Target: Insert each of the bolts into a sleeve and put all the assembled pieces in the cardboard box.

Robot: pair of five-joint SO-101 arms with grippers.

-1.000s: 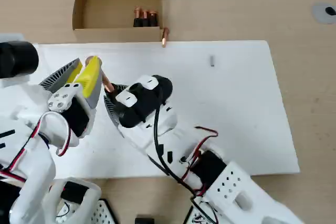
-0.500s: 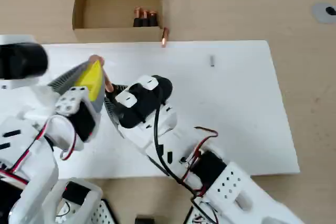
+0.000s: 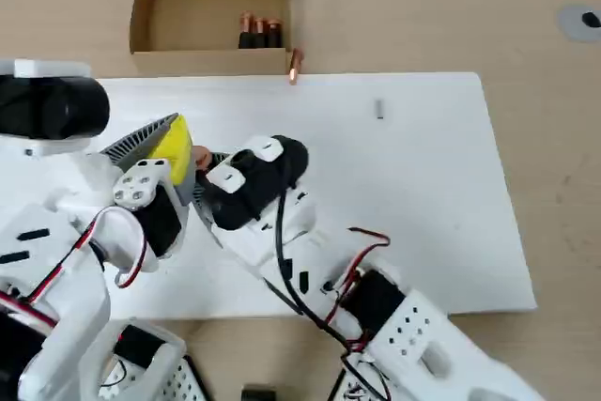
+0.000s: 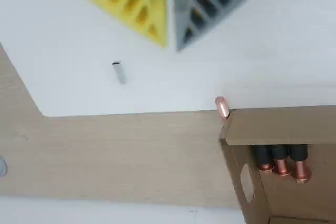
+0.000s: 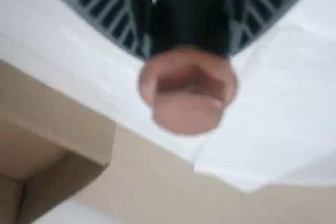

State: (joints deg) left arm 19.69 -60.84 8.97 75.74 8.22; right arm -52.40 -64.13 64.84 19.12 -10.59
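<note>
My right gripper [image 3: 201,187] is shut on a black sleeve [image 5: 189,14], and the copper head of a bolt [image 5: 186,90] sticks out of the sleeve's end. In the high view that bolt head [image 3: 200,156] shows between the two grippers. My left gripper [image 3: 178,145], yellow and grey, sits right beside it with its jaws together and nothing seen between them [image 4: 170,40]. The cardboard box [image 3: 143,16] stands at the table's far side and holds three assembled pieces [image 3: 260,33]. One loose bolt [image 3: 295,65] lies against the box's outer corner.
A white mat [image 3: 423,194] covers the table's middle. On it lies a small grey piece [image 3: 379,109], apart from everything else. The left wrist view shows the box wall [image 4: 278,127], the pieces inside [image 4: 281,161] and the loose bolt [image 4: 222,107].
The left gripper moved toward the right gripper. The long copper shaft that stuck out before has gone into the sleeve, leaving just the head showing.
</note>
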